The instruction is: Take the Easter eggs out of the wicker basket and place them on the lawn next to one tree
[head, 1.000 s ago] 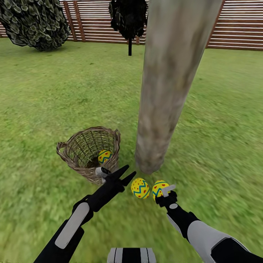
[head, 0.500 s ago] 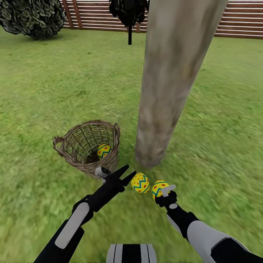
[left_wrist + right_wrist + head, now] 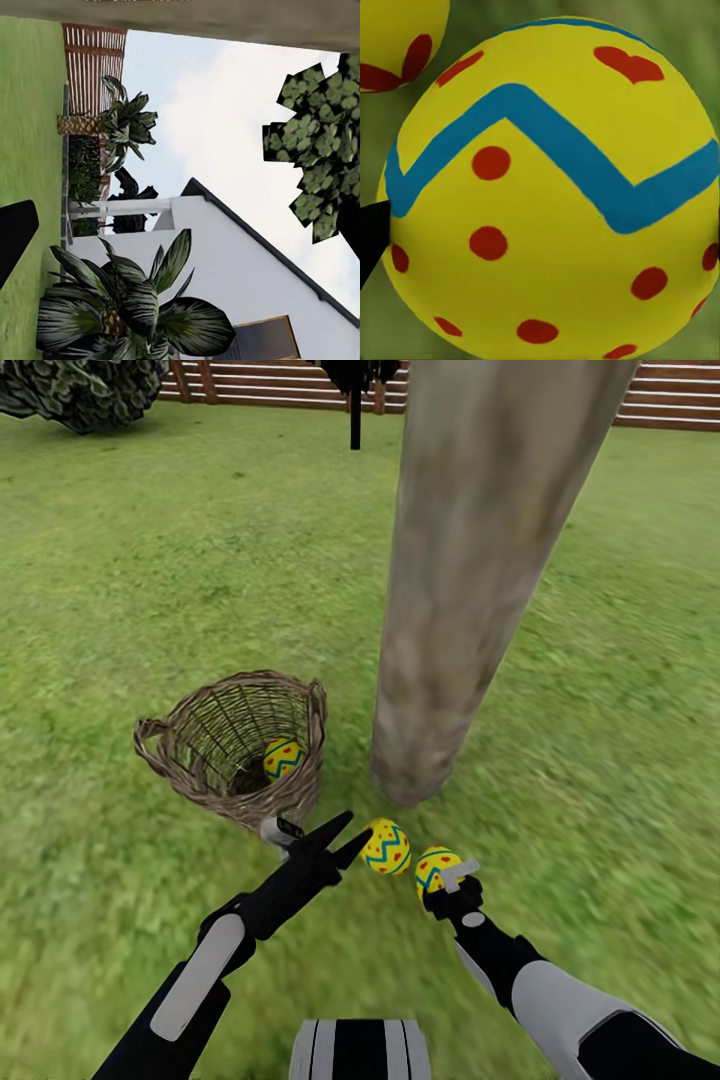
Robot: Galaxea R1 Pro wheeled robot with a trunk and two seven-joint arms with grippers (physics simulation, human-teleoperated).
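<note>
1. My right gripper — nearest the thick, pale grey-brown mottled tree trunk on my side, at a small yellow egg with blue zigzag and red dots. Whether the fingers pinch it or rest loose I cannot tell; up close the egg crowds the wrist camera.
2. Second patterned yellow egg — on the short green lawn just beside the trunk's foot, near the first.
3. My left gripper — black fingers spread, empty, tips well above the lawn, only overlapping that second egg in my head view.
4. Round woven brown-twig basket — left of the trunk, close to it, upright. Third yellow egg lies inside, not yet taken.
5. Brown slatted fence — well behind the trunk.

Risks, as I judge them: my left fingertips may nudge the grounded egg rolling away from the trunk — or catch the basket's rim and tip it when reaching in.
</note>
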